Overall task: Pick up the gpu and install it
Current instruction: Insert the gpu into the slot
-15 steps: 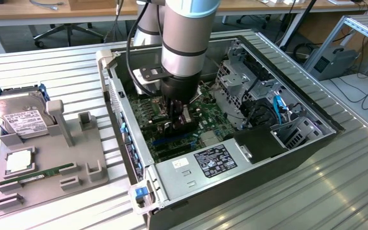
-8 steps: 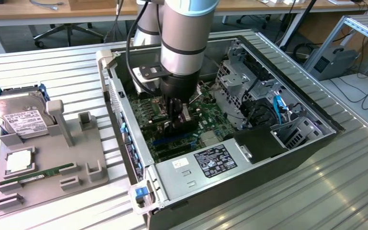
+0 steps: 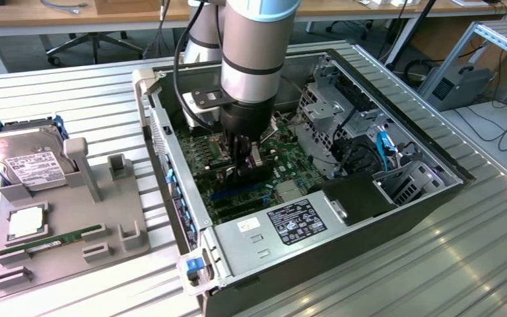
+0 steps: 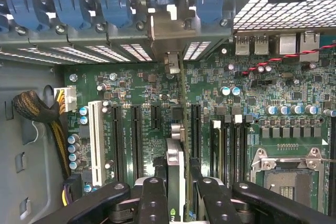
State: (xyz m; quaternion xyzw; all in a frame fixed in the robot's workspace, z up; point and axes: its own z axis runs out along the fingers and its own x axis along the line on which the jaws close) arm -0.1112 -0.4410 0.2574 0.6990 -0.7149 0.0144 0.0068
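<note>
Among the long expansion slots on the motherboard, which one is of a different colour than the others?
The white plastic slot, the one closest to the yellow and black cable bundle. The other long slots on the green motherboard are black.

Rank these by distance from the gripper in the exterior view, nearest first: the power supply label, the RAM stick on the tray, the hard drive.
From the gripper:
1. Power supply label, inside the case.
2. RAM stick, tray's near edge.
3. Hard drive, tray's far corner, exterior view's left.

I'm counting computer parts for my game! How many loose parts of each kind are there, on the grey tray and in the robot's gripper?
Hard drive: 1
Memory stick: 1
Square chip: 1
Graphics card, held in the gripper: 1
Total: 4
</note>
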